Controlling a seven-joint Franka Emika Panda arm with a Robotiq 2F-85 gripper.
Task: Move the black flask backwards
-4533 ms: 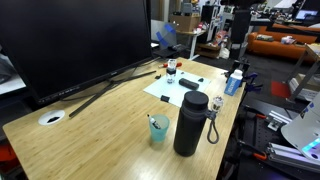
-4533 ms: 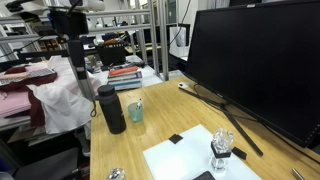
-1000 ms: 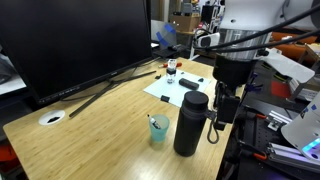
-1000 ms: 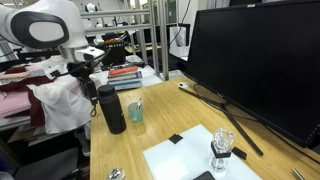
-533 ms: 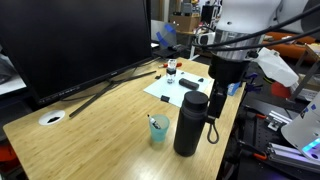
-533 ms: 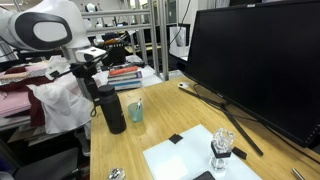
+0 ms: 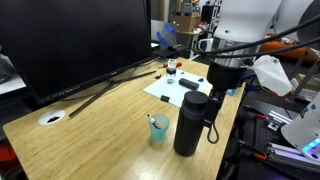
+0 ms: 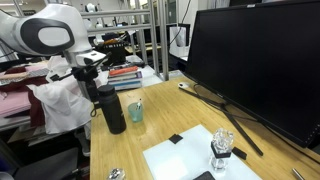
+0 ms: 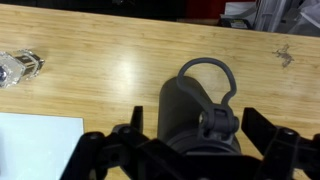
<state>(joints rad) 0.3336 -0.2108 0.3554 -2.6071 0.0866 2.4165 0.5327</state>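
Note:
The black flask (image 7: 190,125) stands upright near the front edge of the wooden table, and it shows in both exterior views (image 8: 111,110). It has a loop handle on its lid, seen from above in the wrist view (image 9: 200,110). My gripper (image 7: 212,98) is open and is right beside the flask's lid, also in an exterior view (image 8: 97,84). In the wrist view the fingers (image 9: 200,130) stand on either side of the lid, apart from it.
A small teal cup (image 7: 159,131) with pens stands beside the flask. A white sheet (image 7: 180,85) with small items lies further back. A large black monitor (image 7: 70,40) on a stand fills the table's side. The table edge is close by the flask.

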